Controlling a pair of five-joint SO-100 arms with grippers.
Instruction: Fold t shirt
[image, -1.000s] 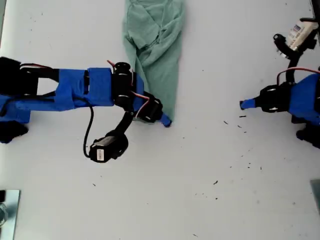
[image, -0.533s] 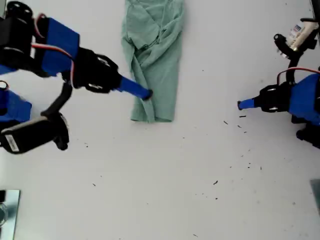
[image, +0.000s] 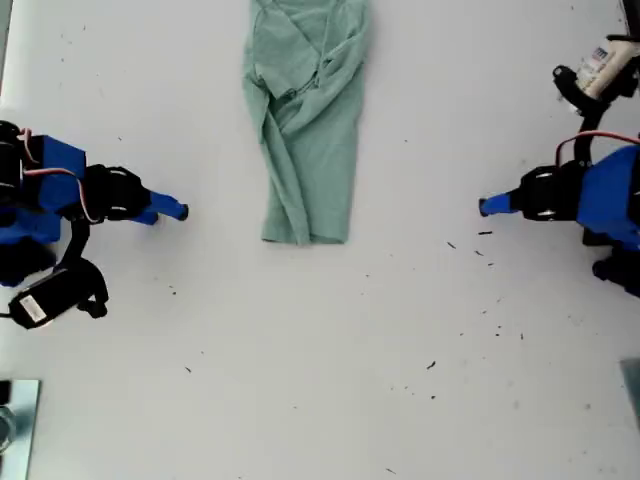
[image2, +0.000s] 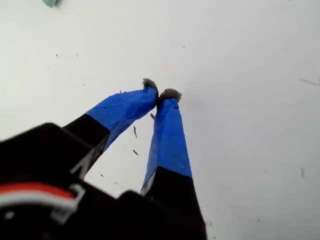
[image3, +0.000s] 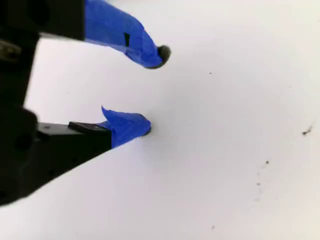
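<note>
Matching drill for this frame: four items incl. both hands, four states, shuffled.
Items:
1. my first hand
2. my second hand
3. t shirt
4. table

States:
A. white with dark specks
B. open and empty
C. shut, tips touching, nothing held
D. pale green, bunched into a narrow strip, lying free of both hands

Pairs: 1-C, 2-B, 3-D, 4-A

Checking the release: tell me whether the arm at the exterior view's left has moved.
Yes. The arm has pulled back toward the exterior view's left; its tip was on the t shirt, and now bare table separates them.
</note>
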